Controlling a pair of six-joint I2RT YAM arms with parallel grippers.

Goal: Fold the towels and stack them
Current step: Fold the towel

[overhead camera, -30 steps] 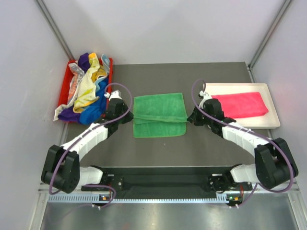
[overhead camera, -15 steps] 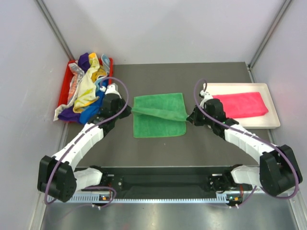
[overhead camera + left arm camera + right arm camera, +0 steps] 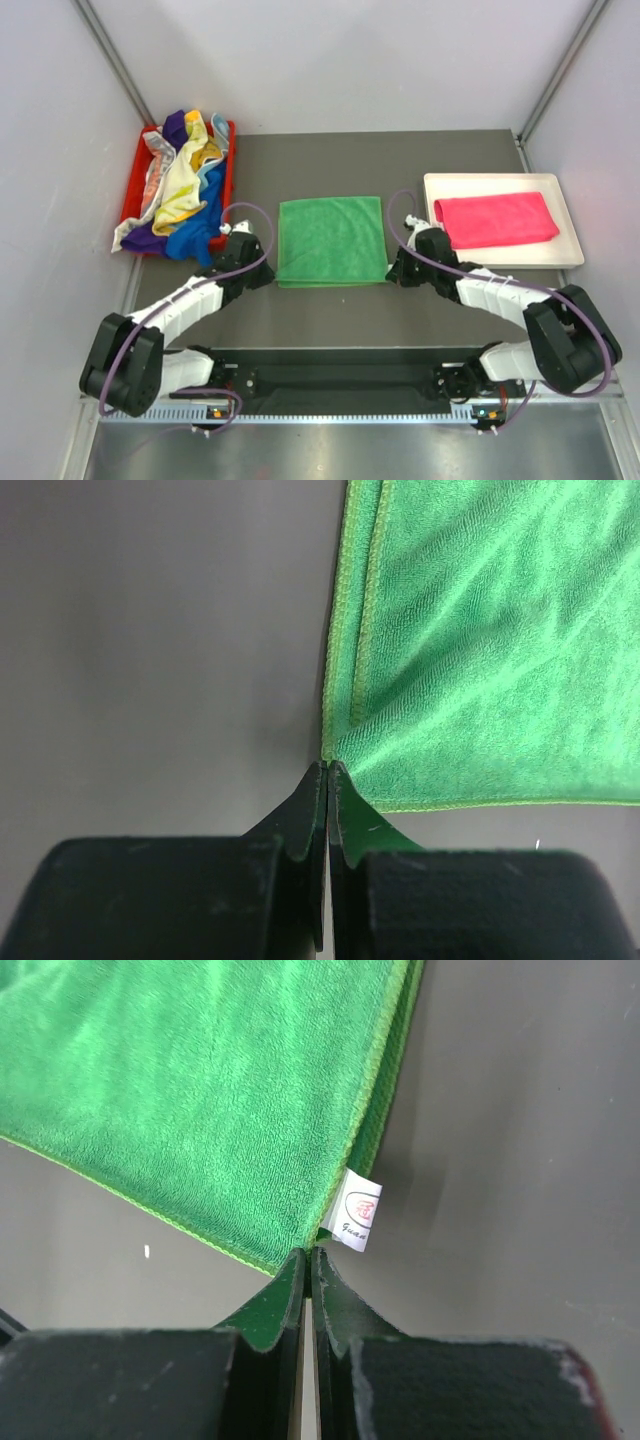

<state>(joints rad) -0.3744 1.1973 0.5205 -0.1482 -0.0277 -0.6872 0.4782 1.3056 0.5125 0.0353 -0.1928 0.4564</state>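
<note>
A green towel (image 3: 330, 240) lies folded double in the middle of the table, its edges lined up along the near side. My left gripper (image 3: 272, 276) is shut on its near left corner (image 3: 335, 752); the left gripper's tips (image 3: 328, 767) pinch the fabric. At the near right corner, by a small white label (image 3: 360, 1210), my right gripper (image 3: 392, 274) is also shut on the cloth, its tips (image 3: 308, 1253) meeting there. A folded pink towel (image 3: 495, 218) rests on the white tray (image 3: 570, 256). Several more towels (image 3: 185, 195) are heaped in the red bin (image 3: 229, 135).
The red bin sits at the far left against the side wall, with cloths spilling over its near edge close to my left arm. The white tray is at the right, just beyond my right arm. Grey walls close in both sides.
Both grippers have moved toward the near edge with the green towel's corners. The raised upper layer now lies flat over the lower one.
</note>
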